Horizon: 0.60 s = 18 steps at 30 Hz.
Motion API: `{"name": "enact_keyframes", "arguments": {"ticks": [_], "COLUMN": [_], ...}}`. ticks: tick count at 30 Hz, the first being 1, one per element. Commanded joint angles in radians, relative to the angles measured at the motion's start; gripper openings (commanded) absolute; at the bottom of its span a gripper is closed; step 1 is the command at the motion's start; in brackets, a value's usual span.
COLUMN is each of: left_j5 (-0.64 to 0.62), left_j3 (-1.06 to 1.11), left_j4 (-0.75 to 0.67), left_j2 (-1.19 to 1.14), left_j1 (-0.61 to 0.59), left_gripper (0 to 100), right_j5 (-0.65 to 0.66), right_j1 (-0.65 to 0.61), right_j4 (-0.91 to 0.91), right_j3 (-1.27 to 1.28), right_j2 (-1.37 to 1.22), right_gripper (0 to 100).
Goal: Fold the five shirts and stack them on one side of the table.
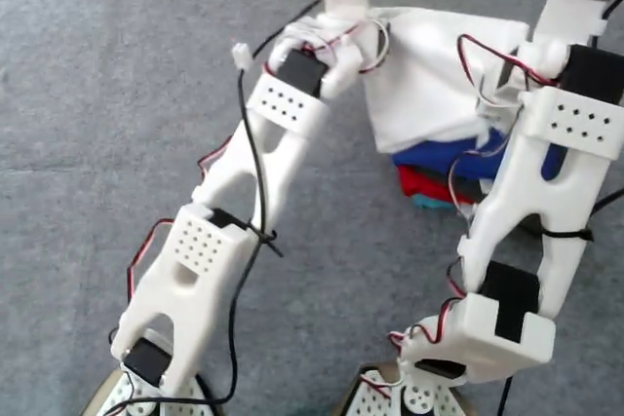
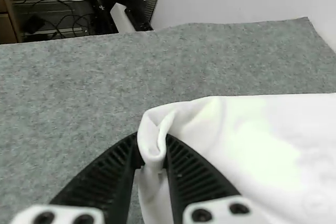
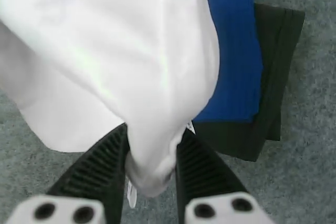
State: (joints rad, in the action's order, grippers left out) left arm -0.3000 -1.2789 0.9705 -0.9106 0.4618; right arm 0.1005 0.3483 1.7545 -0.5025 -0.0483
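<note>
White shirt (image 1: 419,75) & R arm (image 1: 556,143) hide most of stack (image 1: 434,161) under it, prob 4 shirts, can't count

Your worktop (image 1: 117,94) is covered in grey felt, which runs on past the left claw (image 2: 152,148) to the far edge. Below and just beside the right claw (image 3: 152,140) a pile of folded shirts (image 1: 434,177) sits on the felt. The lowest layer you can see is teal (image 1: 429,203). The left arm's base (image 1: 127,398) and the right arm's base (image 1: 405,398) stand at the near edge.
</note>
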Motion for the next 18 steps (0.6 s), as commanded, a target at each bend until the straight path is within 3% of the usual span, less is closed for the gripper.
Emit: {"name": "enact_keyframes", "arguments": {"ticks": [1,13,15,18], "left_j5": [0.002,-0.003,-0.003,-0.005], "left_j3": [-0.012,-0.013,-0.007,-0.015], "left_j4": [-0.077,-0.121,-0.086,0.032], "left_j2": [-0.006,-0.107,-0.104,-0.101], "left_j1": [0.018,0.051,0.061,0.094], "left_gripper": [3,3,9,17], "right_j5": [0.005,0.005,-0.003,-0.003], "right_j1": [0.054,0.129,0.130,0.130], "right_j4": [-0.017,-0.114,-0.114,-0.107], "right_j3": [0.004,0.150,0.174,0.189], "right_j2": [0.051,0.053,0.053,0.053], "right_gripper": [1.8,2.8,8.0,24.8]}}
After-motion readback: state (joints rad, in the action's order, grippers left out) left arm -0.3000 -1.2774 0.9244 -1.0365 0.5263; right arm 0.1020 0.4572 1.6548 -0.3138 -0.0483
